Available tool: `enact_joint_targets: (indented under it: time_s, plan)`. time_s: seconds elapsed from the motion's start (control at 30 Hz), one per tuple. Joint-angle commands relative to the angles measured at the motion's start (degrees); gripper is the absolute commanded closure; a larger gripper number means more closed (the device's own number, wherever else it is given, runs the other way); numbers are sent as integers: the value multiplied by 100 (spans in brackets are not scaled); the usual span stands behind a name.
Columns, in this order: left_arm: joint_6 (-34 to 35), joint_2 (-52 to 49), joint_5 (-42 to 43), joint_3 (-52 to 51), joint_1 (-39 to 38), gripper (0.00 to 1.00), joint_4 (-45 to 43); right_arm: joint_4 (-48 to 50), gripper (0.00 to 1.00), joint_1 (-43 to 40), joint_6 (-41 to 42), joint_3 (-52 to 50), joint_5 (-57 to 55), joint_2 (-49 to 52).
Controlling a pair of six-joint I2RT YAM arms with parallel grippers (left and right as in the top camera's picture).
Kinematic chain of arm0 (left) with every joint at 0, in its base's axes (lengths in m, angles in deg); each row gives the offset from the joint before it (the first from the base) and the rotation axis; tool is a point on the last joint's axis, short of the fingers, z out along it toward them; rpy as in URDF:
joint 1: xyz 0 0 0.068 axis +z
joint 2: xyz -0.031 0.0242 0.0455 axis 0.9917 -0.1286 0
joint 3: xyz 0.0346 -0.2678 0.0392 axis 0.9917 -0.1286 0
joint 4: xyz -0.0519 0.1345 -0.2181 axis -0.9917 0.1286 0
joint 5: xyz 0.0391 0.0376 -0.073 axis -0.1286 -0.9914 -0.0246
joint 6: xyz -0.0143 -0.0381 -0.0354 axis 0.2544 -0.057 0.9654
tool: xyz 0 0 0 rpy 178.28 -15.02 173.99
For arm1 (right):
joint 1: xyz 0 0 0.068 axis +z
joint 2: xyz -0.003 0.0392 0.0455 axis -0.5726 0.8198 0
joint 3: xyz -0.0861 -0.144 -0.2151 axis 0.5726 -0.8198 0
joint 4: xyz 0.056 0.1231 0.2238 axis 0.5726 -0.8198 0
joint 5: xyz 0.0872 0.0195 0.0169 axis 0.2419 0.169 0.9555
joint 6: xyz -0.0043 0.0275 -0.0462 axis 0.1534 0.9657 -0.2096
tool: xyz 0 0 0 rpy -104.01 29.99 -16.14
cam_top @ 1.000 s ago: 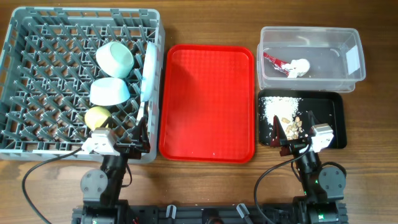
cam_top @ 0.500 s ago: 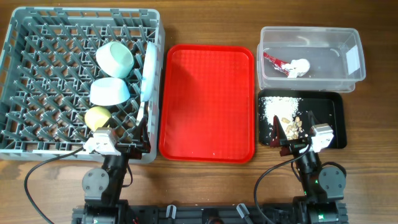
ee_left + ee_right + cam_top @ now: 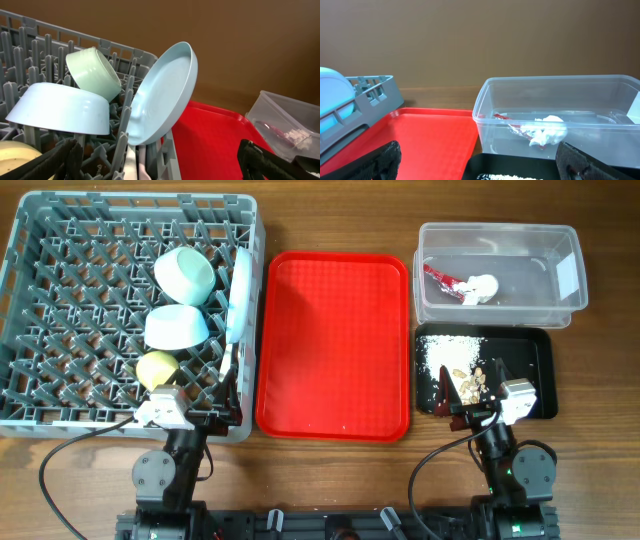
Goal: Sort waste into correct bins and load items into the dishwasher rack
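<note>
Over to the dishwasher rack [image 3: 70, 280]: tucked among the pegs on its right side, two pale green bowls [image 3: 185, 275], a small yellow cup [image 3: 157, 368] and the white plate [image 3: 238, 295] up on edge by the right wall, with the left gripper [image 3: 160, 150] at the near rim, fingers spread wide, holding nothing. Across the red serving tray [image 3: 335, 330] to the bins: red snack wrapper [image 3: 440, 277] and tissue ball [image 3: 482, 285] down in the clear tub [image 3: 520, 235], rice-like crumbs [image 3: 445, 352] scattered in the black tray [image 3: 525, 355] just beside it, and the right gripper [image 3: 477, 155] high over that tray's near edge, jaws gaping, gripping nothing.
</note>
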Motion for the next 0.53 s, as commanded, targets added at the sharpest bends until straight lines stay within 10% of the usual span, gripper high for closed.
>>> enact_joint_targets:
  time_s: [0.0,0.5]
  plan:
    - [-70,61,-76,-55,-24,0,-4,13,0,31,59,-7,101,-68]
    - [-70,61,-76,-55,-24,0,-4,11,0,31,59,-7,101,-68]
